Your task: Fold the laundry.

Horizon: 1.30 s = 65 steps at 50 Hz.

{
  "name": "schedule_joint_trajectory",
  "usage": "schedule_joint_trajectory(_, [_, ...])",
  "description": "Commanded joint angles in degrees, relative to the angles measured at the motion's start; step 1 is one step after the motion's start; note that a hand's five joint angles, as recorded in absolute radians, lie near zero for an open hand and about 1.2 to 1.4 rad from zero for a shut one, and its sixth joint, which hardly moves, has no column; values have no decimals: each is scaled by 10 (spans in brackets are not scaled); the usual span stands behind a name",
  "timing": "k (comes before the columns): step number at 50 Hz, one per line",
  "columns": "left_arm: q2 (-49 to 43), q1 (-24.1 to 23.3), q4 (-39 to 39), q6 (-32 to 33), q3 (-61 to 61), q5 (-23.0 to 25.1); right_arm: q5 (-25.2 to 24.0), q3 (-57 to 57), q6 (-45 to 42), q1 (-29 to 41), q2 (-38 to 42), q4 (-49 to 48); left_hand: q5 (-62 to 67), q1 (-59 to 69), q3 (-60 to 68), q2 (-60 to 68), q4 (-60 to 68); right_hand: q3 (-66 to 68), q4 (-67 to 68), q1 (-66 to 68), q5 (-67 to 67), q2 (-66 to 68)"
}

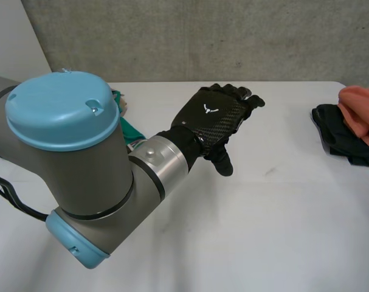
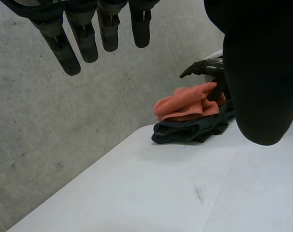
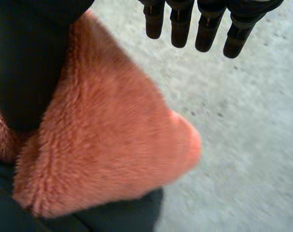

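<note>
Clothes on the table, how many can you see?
3. A fluffy orange cloth lies on a dark cloth at the table's right edge. A green cloth peeks out from behind the left arm. More could be hidden behind that arm.

The left robot hand point(image 1: 216, 118) sits over the middle of the bench point(image 1: 263, 231), at the end of the left arm point(image 1: 81, 164), which enters from the near left. Two cloths lie stacked at the right edge of the bench, well apart from that hand: the upper cloth point(image 1: 362, 109) rests on the lower cloth point(image 1: 337, 139). The right robot hand point(image 3: 180, 21) is over this stack, with the upper cloth under its palm. A third cloth point(image 1: 129, 129) lies at the left, behind the left arm. A wall point(image 1: 202, 36) stands behind the bench.
</note>
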Motion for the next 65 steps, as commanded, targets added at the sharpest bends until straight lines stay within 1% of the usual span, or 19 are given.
schedule_joint_trajectory(1, [8, -3, 0, 0, 2, 0, 5, 0, -230, -74, -94, 271, -18, -9, -11, -8, -8, -45, -50, -41, -44, -39])
schedule_joint_trajectory(5, [23, -3, 0, 0, 3, 0, 43, -15, -415, -103, -135, 389, -19, -11, -13, -10, -9, -45, -50, -41, -44, -39])
schedule_joint_trajectory(7, [28, -3, 0, 0, 3, 0, 106, -23, -512, -115, -168, 436, -19, -11, -13, -10, -9, -45, -50, -41, -44, -39])
schedule_joint_trajectory(11, [45, -1, 5, 0, 6, 0, 191, -30, -575, -104, -195, 442, -21, -13, -14, -11, -11, -45, -50, -41, -44, -39])
schedule_joint_trajectory(14, [63, 6, 12, 0, 12, -3, 225, -25, -557, -72, -224, 415, -21, -13, -14, -11, -11, -45, -50, -41, -44, -39])
schedule_joint_trajectory(18, [86, 41, 38, 6, 19, -15, 245, 40, -480, 31, -331, 320, -18, -9, -11, -8, -8, -45, -50, -41, -44, -39])
schedule_joint_trajectory(22, [93, 160, 62, 20, 19, -41, 233, 134, -418, 111, -394, 235, -18, -9, -11, -8, -8, -45, -50, -41, -44, -39])
schedule_joint_trajectory(25, [79, 225, 70, 38, 17, -40, 212, 214, -388, 184, -444, 195, -18, -9, -11, -8, -8, -45, -50, -41, -44, -39])
schedule_joint_trajectory(26, [53, 259, 71, 58, 20, -39, 204, 234, -387, 201, -454, 189, -16, -8, -9, -6, -6, -45, -50, -41, -44, -39])
schedule_joint_trajectory(29, [-6, 304, 79, 108, 33, -38, 184, 308, -390, 258, -464, 182, -16, -8, -9, -6, -6, -45, -50, -41, -44, -39])
schedule_joint_trajectory(30, [-51, 331, 89, 152, 50, -34, 183, 320, -393, 269, -464, 184, -18, -9, -11, -8, -8, -45, -50, -41, -44, -39])
schedule_joint_trajectory(37, [-251, 409, 121, 338, 182, -6, 200, 398, -443, 363, -439, 224, -11, -3, -4, -1, -1, -45, -50, -41, -44, -39])
schedule_joint_trajectory(40, [-313, 427, 124, 335, 253, 22, 224, 413, -464, 375, -414, 243, 2, 11, 9, 12, 12, -45, -50, -41, -44, -39])
schedule_joint_trajectory(47, [-426, 432, 117, 319, 388, 47, 245, 443, -471, 375, -399, 253, 120, 129, 127, 130, 130, -45, -50, -41, -44, -39])
schedule_joint_trajectory(51, [-468, 435, 114, 319, 453, 41, 245, 451, -471, 369, -399, 252, 437, 446, 444, 447, 447, -45, -50, -41, -44, -39])
schedule_joint_trajectory(52, [-470, 437, 113, 318, 461, 40, 245, 451, -471, 369, -399, 252, 653, 661, 660, 663, 663, -45, -50, -41, -44, -39])
schedule_joint_trajectory(55, [-457, 431, 111, 315, 448, 30, 246, 451, -471, 369, -399, 252, 673, 682, 680, 683, 683, -45, -50, -41, -44, -39])
schedule_joint_trajectory(60, [-337, 409, 120, 294, 355, -3, 249, 446, -469, 369, -399, 252, 673, 682, 680, 683, 683, -45, -50, -41, -44, -39])
schedule_joint_trajectory(65, [-218, 371, 124, 195, 285, -4, 252, 439, -464, 368, -402, 250, 673, 682, 680, 683, 683, -45, -50, -41, -44, -39])
